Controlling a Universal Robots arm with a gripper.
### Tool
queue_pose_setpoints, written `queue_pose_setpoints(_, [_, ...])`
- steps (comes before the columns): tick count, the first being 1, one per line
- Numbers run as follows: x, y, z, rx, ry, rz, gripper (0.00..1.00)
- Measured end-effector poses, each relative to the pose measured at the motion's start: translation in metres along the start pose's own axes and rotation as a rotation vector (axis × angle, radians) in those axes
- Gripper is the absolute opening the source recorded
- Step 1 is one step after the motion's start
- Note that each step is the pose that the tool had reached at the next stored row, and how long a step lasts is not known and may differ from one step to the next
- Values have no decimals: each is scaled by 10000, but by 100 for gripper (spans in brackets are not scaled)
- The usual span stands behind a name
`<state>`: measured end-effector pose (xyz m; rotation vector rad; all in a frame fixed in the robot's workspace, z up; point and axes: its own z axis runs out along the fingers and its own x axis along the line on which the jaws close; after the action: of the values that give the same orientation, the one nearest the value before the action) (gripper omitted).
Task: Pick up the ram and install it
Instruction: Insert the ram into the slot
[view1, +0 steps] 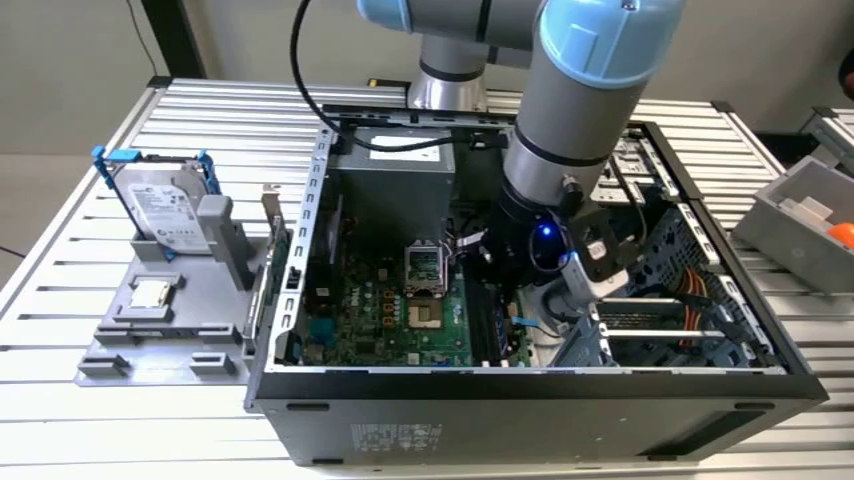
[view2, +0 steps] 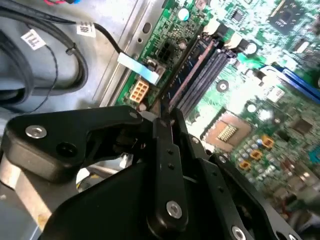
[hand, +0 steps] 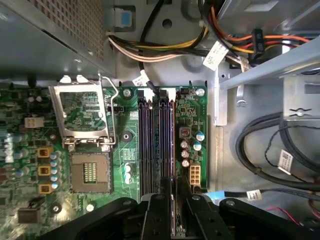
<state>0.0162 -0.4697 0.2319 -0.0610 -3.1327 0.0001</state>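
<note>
The ram (hand: 166, 140) is a long dark stick standing on edge in one of the motherboard's long black slots (hand: 145, 145), next to the open CPU socket (hand: 90, 172). In the second wrist view the ram (view2: 187, 75) runs away from the black fingertips along the slots. My gripper (hand: 173, 202) is shut on the ram's near end, one finger (hand: 159, 210) on each side. In the exterior view the gripper (view1: 518, 300) is low inside the open computer case (view1: 534, 390), over the green motherboard (view1: 387, 310).
A silver hard drive in a blue bracket (view1: 167, 205) and a small square chip (view1: 151, 293) rest on a grey holder at the exterior view's left. Cable bundles (hand: 260, 150), a power supply (view1: 394, 190) and metal drive bays (view1: 667, 320) crowd the case around the arm.
</note>
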Motion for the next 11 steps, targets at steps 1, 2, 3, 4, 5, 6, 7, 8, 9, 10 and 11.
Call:
queue_pose_setpoints(1, [0,0,-25,-1,0,0,100])
queue_pose_setpoints(2, [0,0,-53,0,1,0,100])
queue_pose_setpoints(3, [1,0,-75,0,1,0,100])
queue_pose_setpoints(4, [1,0,-91,0,1,0,100])
queue_pose_setpoints(5, [1,-1,-97,0,2,-1,100])
queue_pose_setpoints(6, [1,-1,-96,-3,1,0,100])
queue_pose_setpoints(7, [1,-1,-96,-3,1,0,100])
queue_pose_setpoints(8, [1,-2,-96,-2,1,0,100])
queue_pose_setpoints(9, [1,-3,-97,-1,1,0,0])
queue_pose_setpoints(10, [1,-3,-97,-1,1,0,0])
queue_pose_setpoints(11, [1,-4,-96,-2,1,0,0])
